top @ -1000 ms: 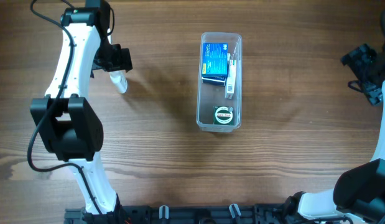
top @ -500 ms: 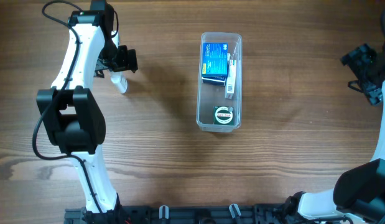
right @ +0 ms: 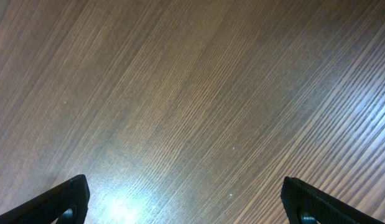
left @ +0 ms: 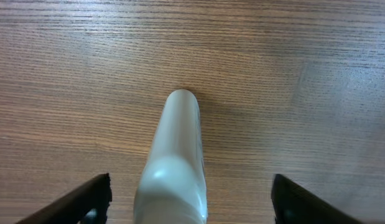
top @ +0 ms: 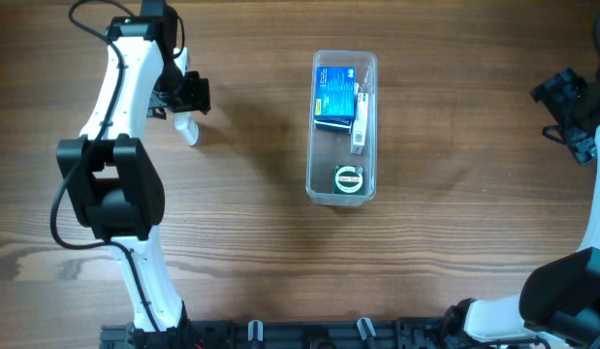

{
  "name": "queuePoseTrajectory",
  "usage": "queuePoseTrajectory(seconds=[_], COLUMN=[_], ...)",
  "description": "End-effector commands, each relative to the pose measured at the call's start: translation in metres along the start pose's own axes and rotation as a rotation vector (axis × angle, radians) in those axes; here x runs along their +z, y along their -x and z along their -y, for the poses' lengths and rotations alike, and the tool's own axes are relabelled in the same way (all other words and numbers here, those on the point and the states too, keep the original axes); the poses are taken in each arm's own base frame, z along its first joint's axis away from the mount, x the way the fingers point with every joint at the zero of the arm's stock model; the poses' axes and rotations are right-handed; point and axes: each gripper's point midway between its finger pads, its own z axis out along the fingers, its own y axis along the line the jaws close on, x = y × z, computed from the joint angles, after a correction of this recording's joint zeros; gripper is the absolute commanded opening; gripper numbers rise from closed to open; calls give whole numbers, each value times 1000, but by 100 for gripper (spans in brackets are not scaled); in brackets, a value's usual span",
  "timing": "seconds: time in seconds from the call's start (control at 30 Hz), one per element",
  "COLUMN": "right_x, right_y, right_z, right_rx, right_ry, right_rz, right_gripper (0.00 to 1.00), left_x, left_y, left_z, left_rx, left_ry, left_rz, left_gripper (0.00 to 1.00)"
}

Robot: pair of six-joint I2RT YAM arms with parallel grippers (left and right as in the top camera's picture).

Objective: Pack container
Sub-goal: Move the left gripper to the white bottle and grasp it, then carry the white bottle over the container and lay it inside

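The left gripper (left: 191, 190) gaped wide astride a white bottle (left: 176, 143), left of the container (top: 329, 150); the right gripper (right: 186, 193) gaped empty.

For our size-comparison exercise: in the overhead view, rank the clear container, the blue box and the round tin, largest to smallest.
1. container
2. blue box
3. round tin, clearly the smallest

light: bright, even | glare: pale patch on table (right: 117, 205) | shadows: soft, faint | focus: wrist views slightly soft
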Motion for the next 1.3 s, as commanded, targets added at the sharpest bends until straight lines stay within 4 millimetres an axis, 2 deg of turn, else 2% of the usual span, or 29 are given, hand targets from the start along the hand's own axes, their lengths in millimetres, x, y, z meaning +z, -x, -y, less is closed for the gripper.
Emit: queuePoseTrajectory(seconds=[0.0, 0.3, 0.43, 0.6, 0.77, 1.27], right_x=[5, 5, 5, 5, 5, 5], right_y=[0, 0, 1, 0, 0, 0], right_z=[4, 4, 4, 4, 4, 4], right_rx=[17, 18, 17, 17, 17, 17], right_ry=[-23, -23, -23, -23, -23, -23], right_rz=[-1, -1, 0, -1, -1, -1], right_gripper=[100, 100, 100, 100, 100, 100], left_x=[4, 4, 4, 4, 4, 4], left_y=[-5, -12, -13, -14, -13, -12], left_z=[0, 0, 0, 0, 0, 0], left_rx=[4, 4, -1, -4, -4, -4], left_ry=[-8, -6, -5, -4, -5, -5], left_rz=[-26, -57, -60, -62, -57, -56], left_gripper=[77, 70, 62, 60, 50, 35])
